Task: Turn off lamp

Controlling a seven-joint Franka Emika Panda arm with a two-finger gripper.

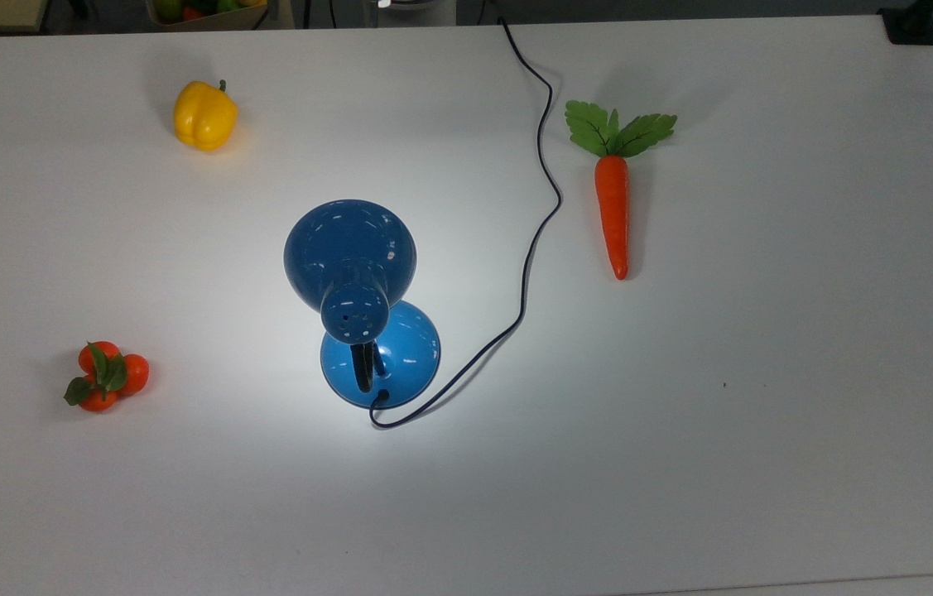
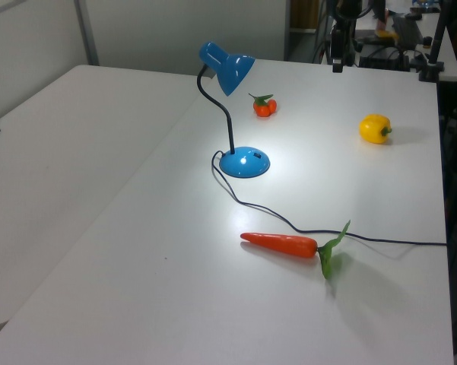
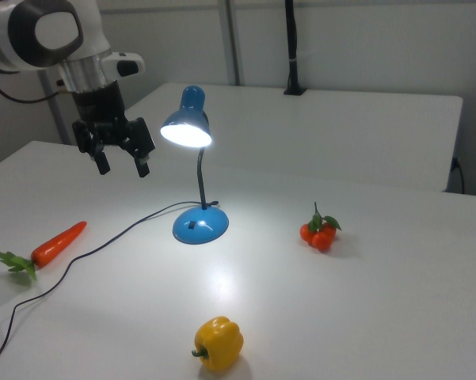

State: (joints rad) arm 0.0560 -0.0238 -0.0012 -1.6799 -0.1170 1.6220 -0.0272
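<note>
We see lamp [image 3: 193, 170] lit mid-table, gripper [image 3: 123, 167] spread wide, grasping nothing, in the air clear of the lamp, arm cut off, carrot [image 3: 58, 242] beyond the cord.

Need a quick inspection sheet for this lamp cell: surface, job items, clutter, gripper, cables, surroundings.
Surface: white table, lit patch around the lamp.
Job's things: blue lamp upright, on.
Clutter: carrot, yellow pepper, tomato cluster, all apart from the lamp.
Grippers: gripper open, in the air at the right view's left of the shade.
Cables: black cord snakes from the base past the carrot and off the table edge.
Surroundings: second white table behind.
</note>
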